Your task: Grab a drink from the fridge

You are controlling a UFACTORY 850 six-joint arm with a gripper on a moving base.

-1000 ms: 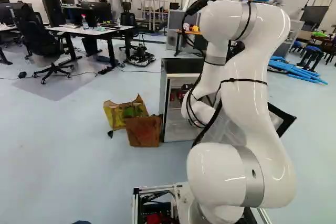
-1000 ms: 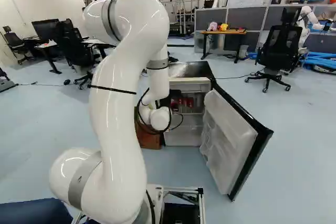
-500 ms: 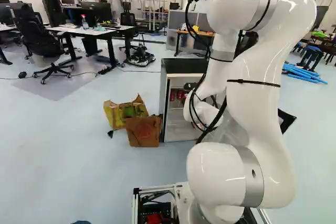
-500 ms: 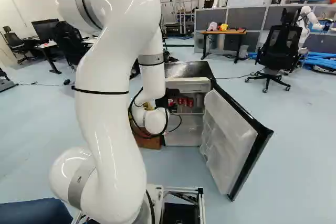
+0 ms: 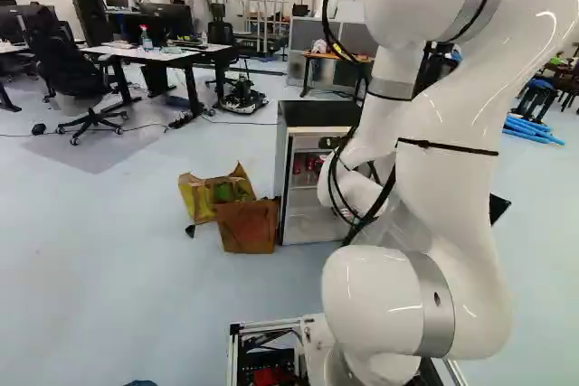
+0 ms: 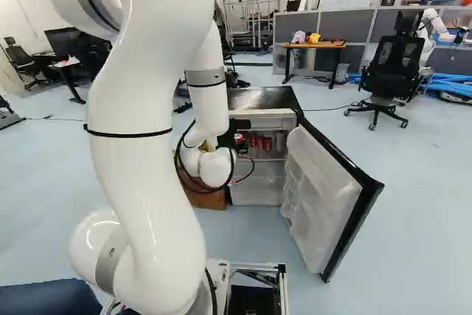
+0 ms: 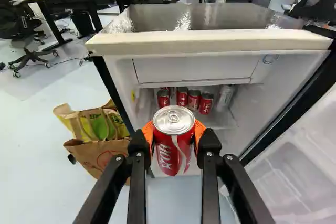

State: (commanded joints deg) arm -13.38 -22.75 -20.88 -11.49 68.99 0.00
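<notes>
While the right base view shows the door (image 6: pixel 324 197) that the arm (image 5: pixel 443 169) mostly blocks in the left, the claw (image 6: pixel 238 136) grips 1 can (image 7: pixel 170 148) before the fridge (image 7: pixel 210 40).

arm (image 6: pixel 140 182) top cut off, base vws

The fridge (image 5: pixel 317 115) is the reference unit. Red cans (image 5: pixel 311 164) are located inside it. A brown bag (image 5: pixel 247 226) is positioned beside its left side, with a yellow bag (image 5: pixel 201 194) behind the brown one. My arm (image 5: pixel 441 187) covers the fridge's right portion and most of its open door (image 5: pixel 498 208). A black office chair (image 5: pixel 72 70) stands well apart, to the fridge's rear left.
</notes>
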